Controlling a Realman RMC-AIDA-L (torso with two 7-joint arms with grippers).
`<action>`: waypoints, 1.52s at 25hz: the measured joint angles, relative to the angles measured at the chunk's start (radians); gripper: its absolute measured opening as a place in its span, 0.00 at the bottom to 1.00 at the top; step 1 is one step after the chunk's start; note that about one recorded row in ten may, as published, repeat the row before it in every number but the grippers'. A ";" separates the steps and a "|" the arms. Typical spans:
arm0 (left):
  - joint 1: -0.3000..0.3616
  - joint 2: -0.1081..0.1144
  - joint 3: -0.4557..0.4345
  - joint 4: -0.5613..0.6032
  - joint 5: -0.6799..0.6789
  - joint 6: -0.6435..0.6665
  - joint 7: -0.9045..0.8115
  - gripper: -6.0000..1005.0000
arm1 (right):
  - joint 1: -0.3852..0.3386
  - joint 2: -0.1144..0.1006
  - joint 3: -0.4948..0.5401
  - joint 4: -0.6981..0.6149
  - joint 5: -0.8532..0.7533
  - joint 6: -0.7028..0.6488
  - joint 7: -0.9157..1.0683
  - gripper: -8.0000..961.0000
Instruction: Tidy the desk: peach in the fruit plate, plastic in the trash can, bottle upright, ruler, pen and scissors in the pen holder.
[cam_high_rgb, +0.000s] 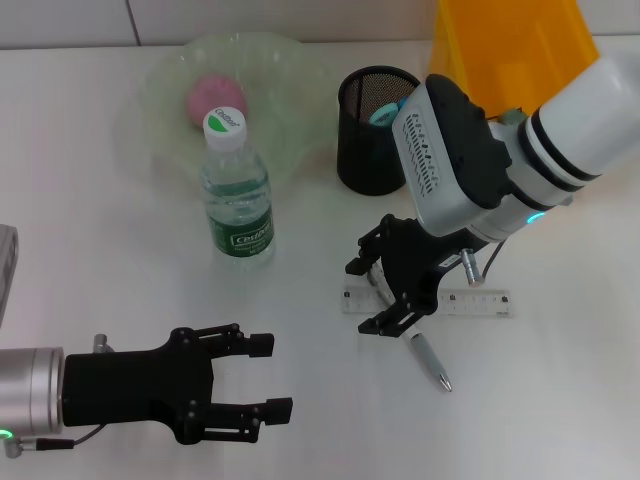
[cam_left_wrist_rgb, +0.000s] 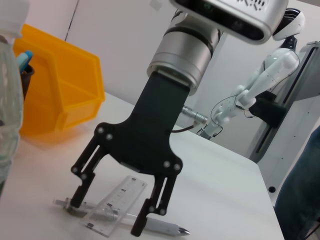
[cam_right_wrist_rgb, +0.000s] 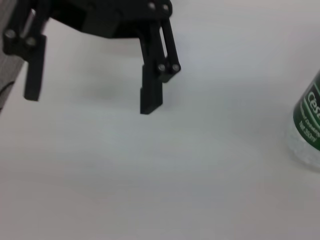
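Note:
My right gripper (cam_high_rgb: 365, 297) is open and low over the table, its fingers on either side of the left end of the clear ruler (cam_high_rgb: 470, 302). The left wrist view shows this gripper (cam_left_wrist_rgb: 107, 215) with the ruler (cam_left_wrist_rgb: 120, 200) between its fingers. A silver pen (cam_high_rgb: 432, 362) lies crosswise under the ruler, and also shows in the left wrist view (cam_left_wrist_rgb: 167, 229). The water bottle (cam_high_rgb: 238, 195) stands upright. The pink peach (cam_high_rgb: 213, 97) lies in the clear green plate (cam_high_rgb: 280, 60). My left gripper (cam_high_rgb: 270, 375) is open and empty at the front left.
The black mesh pen holder (cam_high_rgb: 362, 150) stands behind my right gripper, with a blue-handled item (cam_high_rgb: 385, 112) in it. An orange bin (cam_high_rgb: 515, 45) is at the back right. A grey object (cam_high_rgb: 5, 260) sits at the left edge. Plastic is in view.

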 joint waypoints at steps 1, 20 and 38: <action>0.000 -0.002 0.000 0.000 0.000 -0.001 0.000 0.84 | 0.003 0.000 -0.005 0.008 0.000 0.011 0.000 0.76; -0.001 -0.018 0.010 0.000 0.000 -0.039 0.000 0.84 | 0.025 0.002 -0.010 0.067 0.015 0.042 0.032 0.54; -0.003 -0.017 -0.001 0.003 -0.004 -0.036 0.000 0.84 | -0.167 -0.033 0.582 -0.213 0.215 -0.297 0.054 0.40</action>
